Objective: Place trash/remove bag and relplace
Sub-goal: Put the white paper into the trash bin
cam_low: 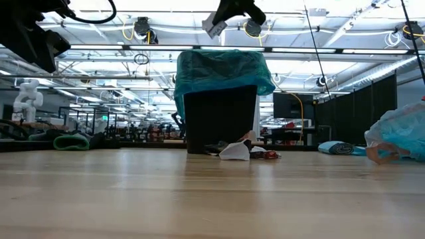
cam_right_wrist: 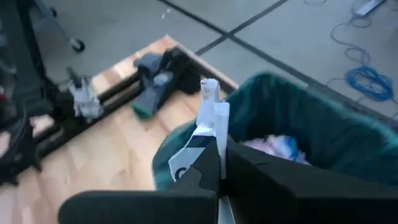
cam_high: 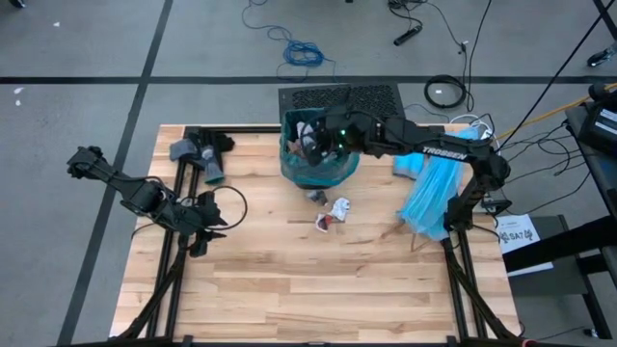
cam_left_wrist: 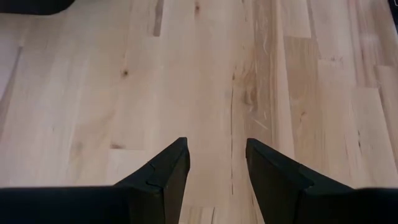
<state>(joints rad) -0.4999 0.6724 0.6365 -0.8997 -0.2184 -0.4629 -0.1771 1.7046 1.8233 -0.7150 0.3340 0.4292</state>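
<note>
The black bin (cam_low: 219, 119) stands at the table's far middle, with the dark teal bag (cam_high: 323, 169) lining it and folded over its rim (cam_low: 222, 70). Some trash (cam_right_wrist: 277, 146) lies inside. My right gripper (cam_right_wrist: 221, 146) hovers above the bin's opening, shut on a white wrapper scrap (cam_low: 214, 26). More trash scraps (cam_high: 335, 210) lie on the wood just in front of the bin. My left gripper (cam_left_wrist: 216, 168) waits open over bare wood at the table's left (cam_high: 207, 226). My right gripper pinches the white printed wrapper (cam_right_wrist: 208, 118) between its two fingers. The scrap's crumpled end sticks out past the fingertips. The fingers slant downward, coming from the table's right side. The scrap is lifted clear, high over the bin's rim.
A pale sky-blue plastic bag (cam_high: 434, 193) lies at the table's right edge. A grey-and-teal bundle (cam_high: 198, 154) sits at the far left corner. A black mesh panel (cam_high: 342, 96) lies behind the bin. The wood toward the near edge (cam_high: 318, 289) is bare.
</note>
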